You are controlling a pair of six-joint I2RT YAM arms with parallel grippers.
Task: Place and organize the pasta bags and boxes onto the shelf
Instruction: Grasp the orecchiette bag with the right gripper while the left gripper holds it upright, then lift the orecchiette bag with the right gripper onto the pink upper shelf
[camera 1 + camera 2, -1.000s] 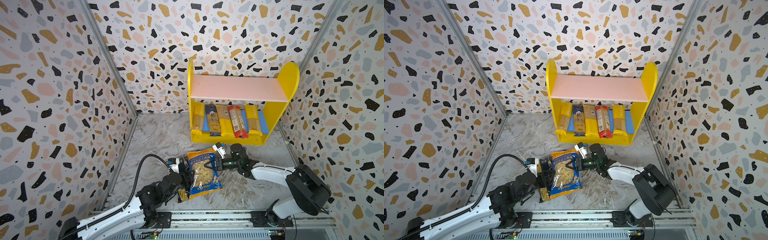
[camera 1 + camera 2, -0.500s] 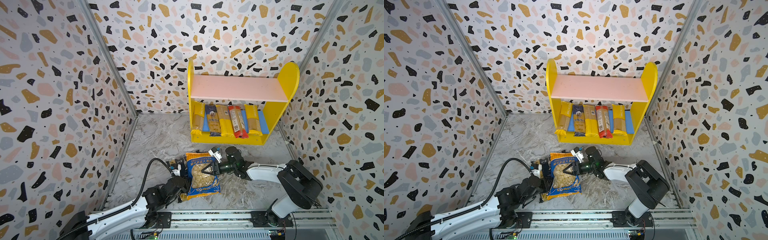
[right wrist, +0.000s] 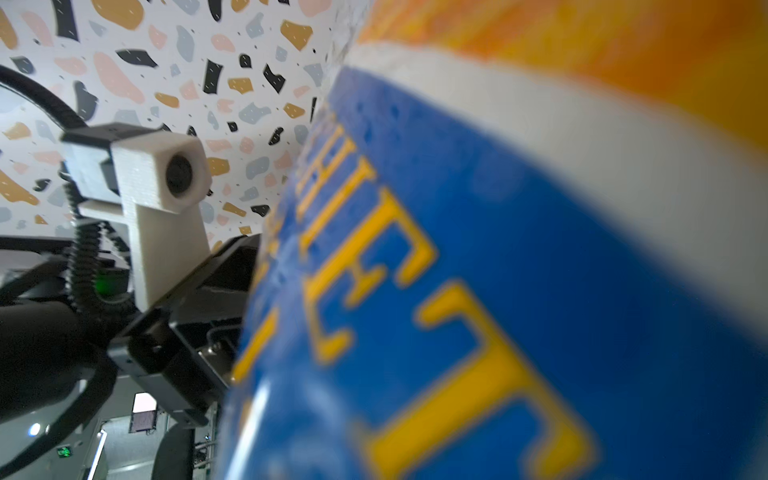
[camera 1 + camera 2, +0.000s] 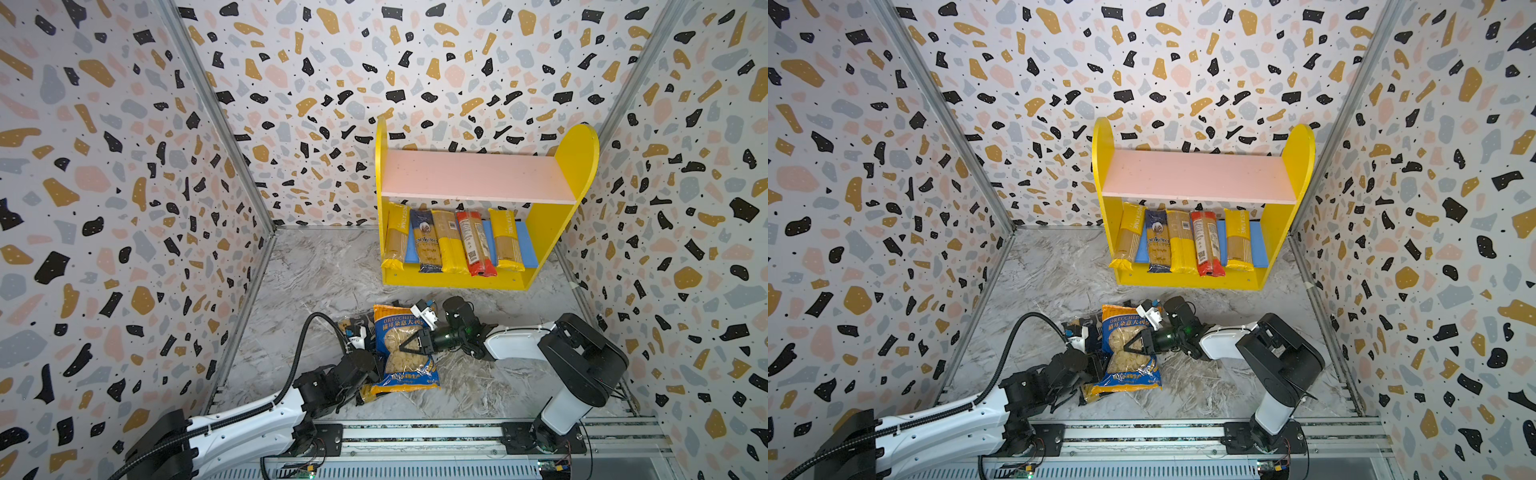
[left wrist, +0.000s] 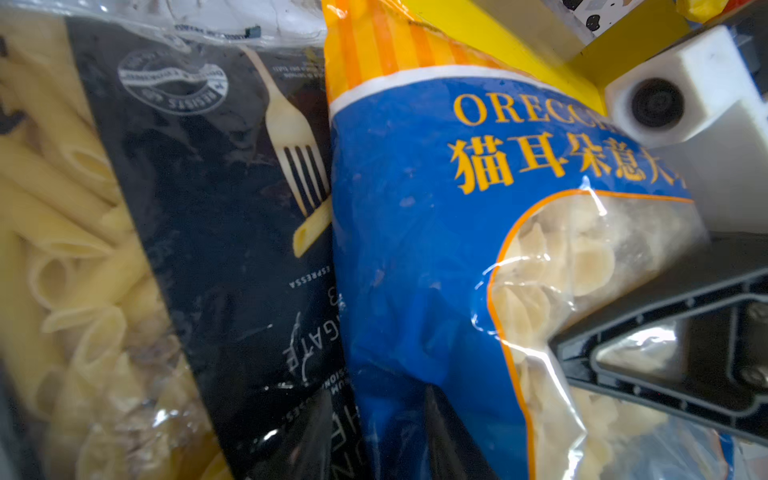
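Frontward of the shelf (image 4: 457,281), the orecchiette bag (image 4: 392,330) lies partly over a dark pasta bag.

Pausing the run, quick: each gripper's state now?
Left gripper: partly open, fingers at the orecchiette bag.
Right gripper: finger atop the orecchiette bag, grip cannot be told.

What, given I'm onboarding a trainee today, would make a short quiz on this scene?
1. How many long packs lie on the shelf's blue lower board?
2. True or false: the pink upper board carries a bag.
3. The right gripper touches: A) the shelf, B) a long pack, C) the orecchiette bag.
Key: 1. five; 2. false; 3. C.
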